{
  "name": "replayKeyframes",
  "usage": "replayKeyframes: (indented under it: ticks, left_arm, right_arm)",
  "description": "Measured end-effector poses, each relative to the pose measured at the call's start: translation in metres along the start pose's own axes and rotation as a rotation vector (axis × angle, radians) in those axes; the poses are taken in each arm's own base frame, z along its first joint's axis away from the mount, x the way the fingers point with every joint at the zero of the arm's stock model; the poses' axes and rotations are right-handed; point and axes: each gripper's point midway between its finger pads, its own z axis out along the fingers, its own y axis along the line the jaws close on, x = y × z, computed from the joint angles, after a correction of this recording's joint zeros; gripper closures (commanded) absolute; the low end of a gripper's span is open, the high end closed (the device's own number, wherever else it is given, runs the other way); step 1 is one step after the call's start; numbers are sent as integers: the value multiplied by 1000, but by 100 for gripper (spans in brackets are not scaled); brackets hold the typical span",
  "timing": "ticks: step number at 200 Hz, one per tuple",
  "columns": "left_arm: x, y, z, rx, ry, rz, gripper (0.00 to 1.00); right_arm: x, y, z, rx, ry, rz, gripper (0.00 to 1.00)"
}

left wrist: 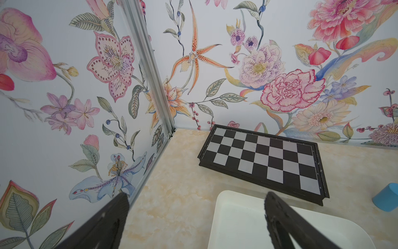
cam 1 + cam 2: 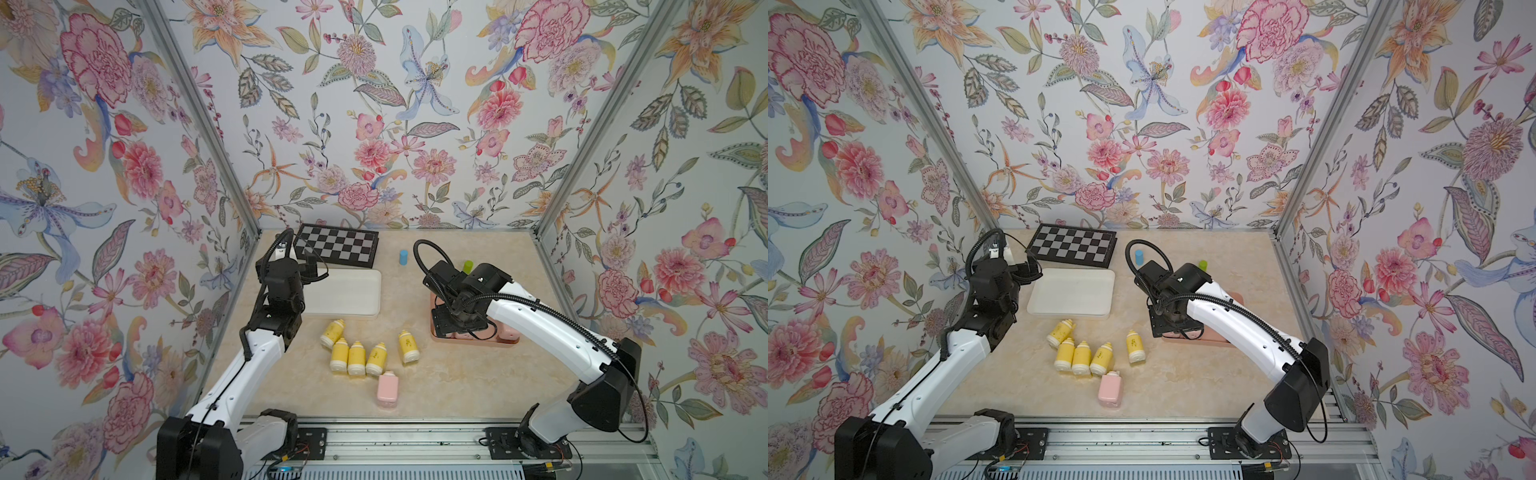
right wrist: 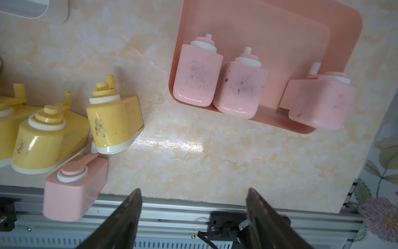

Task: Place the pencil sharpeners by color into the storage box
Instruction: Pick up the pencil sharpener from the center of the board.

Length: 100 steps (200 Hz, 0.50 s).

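top view: five yellow bottle-shaped plastic pencil sharpeners (image 2: 356, 353) lie clustered in the middle of the worktop (image 2: 457, 382), one pale pink squarish plastic sharpener (image 2: 387, 389) just in front, near the front edge; a shallow white plastic tray (image 2: 353, 299) stands behind them, a pink plastic tray (image 2: 509, 340) under the right arm. left wrist: the left gripper (image 1: 197, 195) hangs spread wide, nothing between its jaws, above the white tray's corner. right wrist: the right gripper (image 3: 193, 190) is parted and empty — three pink sharpeners (image 3: 241, 86) already lie in the pink tray. they look light, rigid and glossy, so probably slippery; pinch the loose pink one across its flat sides, clear of the thin crank.
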Motion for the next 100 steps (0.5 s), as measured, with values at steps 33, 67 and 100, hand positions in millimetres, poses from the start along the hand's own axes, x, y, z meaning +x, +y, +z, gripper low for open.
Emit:
replayKeyframes:
  ticks: [33,67,100]
  left_arm:
    - [0,1,0,-9,1,1,0]
    - [2,1,0,-9,3,2,1]
    - [4,1,0,-9,6,4,0]
  right_arm:
    - [24,14,2,-10,33,16,20]
    - [48,38,1,-26,54,14,17]
    - [69,66,8,-32,89,7,14]
